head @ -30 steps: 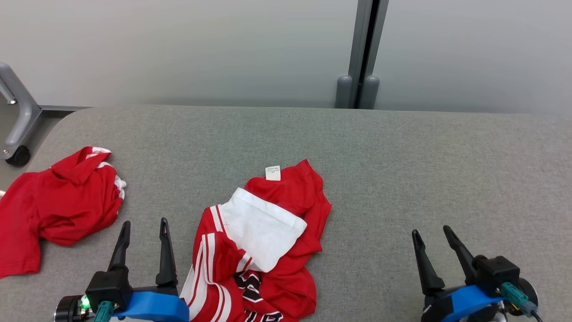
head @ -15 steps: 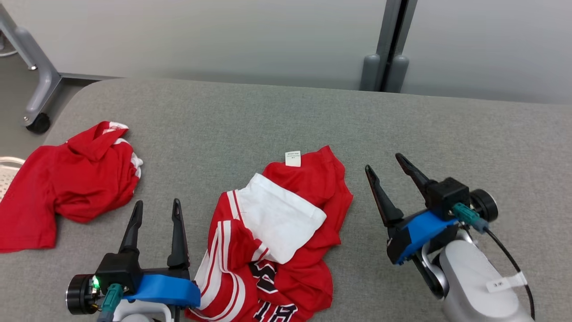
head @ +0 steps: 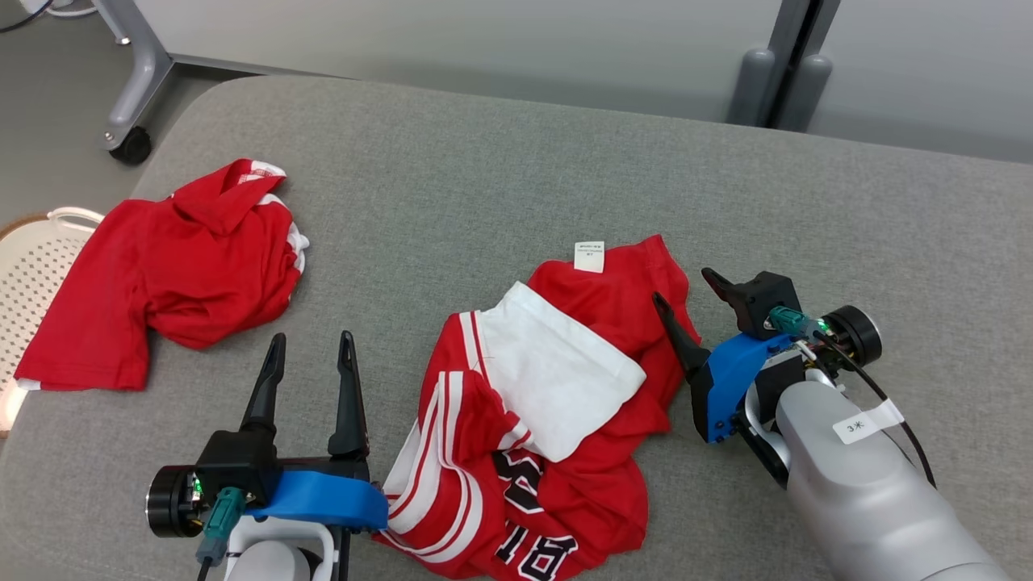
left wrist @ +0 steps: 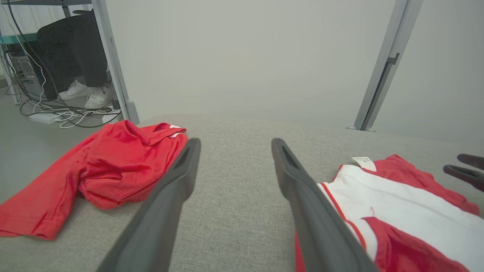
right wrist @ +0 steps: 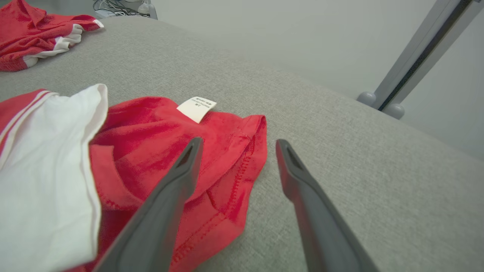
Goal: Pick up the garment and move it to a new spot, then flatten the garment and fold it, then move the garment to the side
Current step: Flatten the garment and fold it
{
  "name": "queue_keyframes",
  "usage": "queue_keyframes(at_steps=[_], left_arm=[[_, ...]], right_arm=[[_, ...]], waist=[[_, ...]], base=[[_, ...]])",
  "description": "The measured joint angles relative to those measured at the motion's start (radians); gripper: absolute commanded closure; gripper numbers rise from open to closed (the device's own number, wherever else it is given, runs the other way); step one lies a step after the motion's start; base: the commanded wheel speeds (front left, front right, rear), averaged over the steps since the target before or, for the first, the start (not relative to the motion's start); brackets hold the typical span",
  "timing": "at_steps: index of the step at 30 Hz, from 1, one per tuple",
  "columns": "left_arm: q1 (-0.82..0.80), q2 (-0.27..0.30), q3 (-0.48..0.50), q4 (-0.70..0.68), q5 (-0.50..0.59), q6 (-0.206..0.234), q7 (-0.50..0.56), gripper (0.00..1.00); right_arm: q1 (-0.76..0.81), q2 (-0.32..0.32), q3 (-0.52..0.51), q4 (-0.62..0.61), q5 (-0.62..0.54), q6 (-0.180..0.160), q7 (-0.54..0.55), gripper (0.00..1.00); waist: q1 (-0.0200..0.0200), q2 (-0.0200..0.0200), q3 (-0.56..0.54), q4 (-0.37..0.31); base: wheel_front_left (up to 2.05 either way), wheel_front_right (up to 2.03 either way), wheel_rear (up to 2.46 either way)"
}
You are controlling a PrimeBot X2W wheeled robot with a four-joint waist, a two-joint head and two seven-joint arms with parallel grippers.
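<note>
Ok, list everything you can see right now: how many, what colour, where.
table: one, grey, under everything
jersey: one, red and white, black numbers, crumpled mid-table
label: one, white, jersey's far edge
shirt: one, red, white trim, table's left end
basket: one, white, beyond the table's left edge
frame leg: one, grey, wheeled, floor past the far left corner
post: one, grey, behind the table
person's legs: two, dark trousers, white shoes, beyond the shirt
cables: several, dark and white, floor by the shoes
left gripper: one, dark, open, left of the jersey
right gripper: one, dark, open, at the jersey's right edge
</note>
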Motion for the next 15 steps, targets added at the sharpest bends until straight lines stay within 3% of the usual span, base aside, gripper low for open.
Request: queue_keyframes(at_steps=[7,15], left_arm=[[-0.011,0.000,-0.025,-0.002,-0.017,0.018,0.000,0.00],[-0.020,0.000,-0.032,0.000,-0.019,0.024,0.000,0.00]], right_arm=[[-0.046,0.012,0.038,0.166,0.025,0.000,0.003,0.00],[-0.045,0.028,0.090,0.215,0.082,0.000,0.023,0.00]], waist=[[0.0000,0.0000,0.028,0.024],[-0.0001,0.0000,0.030,0.016]], base=[[0.00,0.00,0.00],[0.00,0.00,0.00]])
